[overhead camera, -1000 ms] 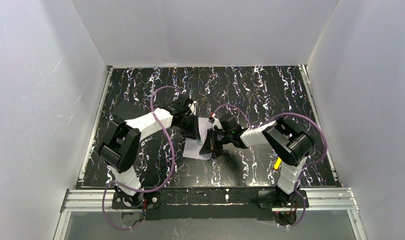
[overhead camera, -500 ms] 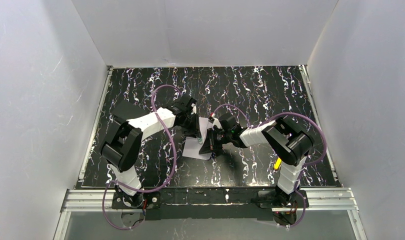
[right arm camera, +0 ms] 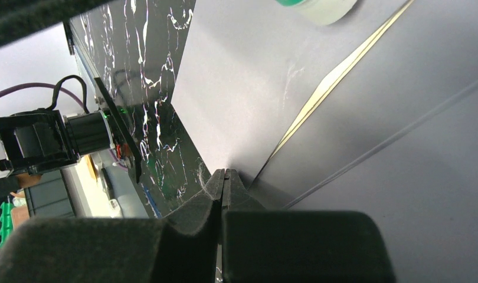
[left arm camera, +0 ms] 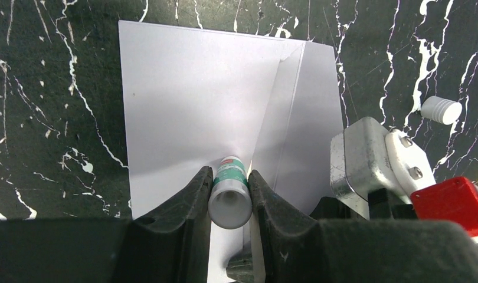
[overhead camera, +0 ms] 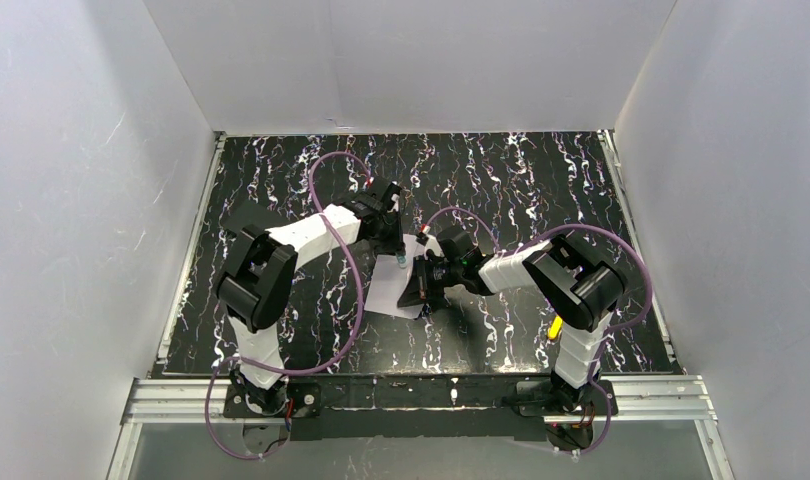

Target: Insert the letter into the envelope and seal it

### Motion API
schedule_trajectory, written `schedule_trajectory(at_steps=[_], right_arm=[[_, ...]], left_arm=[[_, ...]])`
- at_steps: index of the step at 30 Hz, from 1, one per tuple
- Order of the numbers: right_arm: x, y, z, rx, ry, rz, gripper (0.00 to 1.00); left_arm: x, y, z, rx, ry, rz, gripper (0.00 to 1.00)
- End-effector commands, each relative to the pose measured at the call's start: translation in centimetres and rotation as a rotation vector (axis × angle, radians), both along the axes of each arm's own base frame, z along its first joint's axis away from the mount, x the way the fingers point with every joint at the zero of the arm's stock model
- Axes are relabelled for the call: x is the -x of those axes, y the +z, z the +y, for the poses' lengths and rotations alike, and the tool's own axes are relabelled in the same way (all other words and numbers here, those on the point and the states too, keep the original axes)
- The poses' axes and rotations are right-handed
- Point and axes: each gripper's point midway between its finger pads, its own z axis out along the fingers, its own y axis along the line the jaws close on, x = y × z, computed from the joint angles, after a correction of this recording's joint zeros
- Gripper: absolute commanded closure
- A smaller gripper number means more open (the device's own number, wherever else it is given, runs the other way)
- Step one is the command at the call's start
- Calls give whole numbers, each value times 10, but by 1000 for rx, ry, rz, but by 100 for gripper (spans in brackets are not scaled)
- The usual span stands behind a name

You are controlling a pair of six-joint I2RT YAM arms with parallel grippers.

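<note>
- The table (overhead camera: 541, 190) is black with white marbling, and pale walls (overhead camera: 71, 200) close it in on three sides.
- The two arms reach inward and meet over the middle of the table. Their purple cables (overhead camera: 349, 300) loop above the surface.
- The envelope (left arm camera: 195, 100) lies flat near the middle of the table, under both grippers. It is pale lavender-grey, and its flap (left arm camera: 310, 112) is folded open toward the right gripper's side.
- The letter (right arm camera: 337, 76) shows only as a thin tan strip along the line where the flap meets the envelope's body. The rest of it is hidden inside.
- The right gripper (right arm camera: 225, 180) sits low at the envelope's near edge. Its jaws are pressed together with the paper's edge pinched between them. In the left wrist view its grey and red housing (left arm camera: 378, 159) crowds the flap's right side.
- The left gripper (left arm camera: 230, 177) hangs over the envelope's body, its jaws clamped on the glue stick.
- The glue stick (left arm camera: 229, 200) is white with a green band. Its open end points down at the paper just beside the flap's fold. I cannot tell whether it touches.
- A small white ribbed cap (left arm camera: 441, 109) lies on the bare table beyond the flap, well apart from the envelope.
- A small yellow thing (overhead camera: 556, 328) shows beside the right arm's lower link. It is too small to identify.
</note>
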Motion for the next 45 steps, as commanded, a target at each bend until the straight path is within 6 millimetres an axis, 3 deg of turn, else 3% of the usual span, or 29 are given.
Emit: schedule_trajectory(at_steps=[1,8,18,26,34,41,45], right_arm=[[35,-104,-91,485,-58,88,95],[34,-104,-91,486,-62,90,95],[34,-106,-92,496,-66,97,95],[34,-107,-92,498,-69,100,95],[34,-108,-93,504,-72,103,95],[33,-107,-93,502,-76,98,95],[33,-108,-93,500,-76,97,95]], left_arm=[[-8,-4,13,-68,-5,-29,100],[22,-20,10,-35,-75,47,100],[62,-33,22,-62,-131,132,100],[87,-29,26,-59,-173,188,100],[97,-15,28,-56,-191,206,100],[112,-20,30,-67,-217,240,100],[96,-11,26,-71,-195,183,100]])
